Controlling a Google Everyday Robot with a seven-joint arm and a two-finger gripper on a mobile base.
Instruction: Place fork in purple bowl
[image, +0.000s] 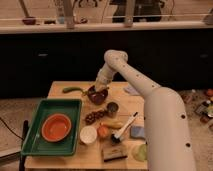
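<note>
The purple bowl (97, 96) stands on the wooden table (75, 160), near its far edge, just right of the green tray. My gripper (100, 83) hangs directly over the bowl, close to its rim. A pale yellowish sliver, the fork (98, 90), shows at the bowl's top right under the gripper. I cannot tell whether the fork is held or rests in the bowl.
A green tray (35, 142) at the left holds an orange bowl (56, 127). A green vegetable (72, 90) lies by the far edge. Nearby are a metal can (112, 108), a small white bowl (88, 134), an orange fruit (103, 131), a white-handled brush (126, 127) and a blue sponge (137, 132).
</note>
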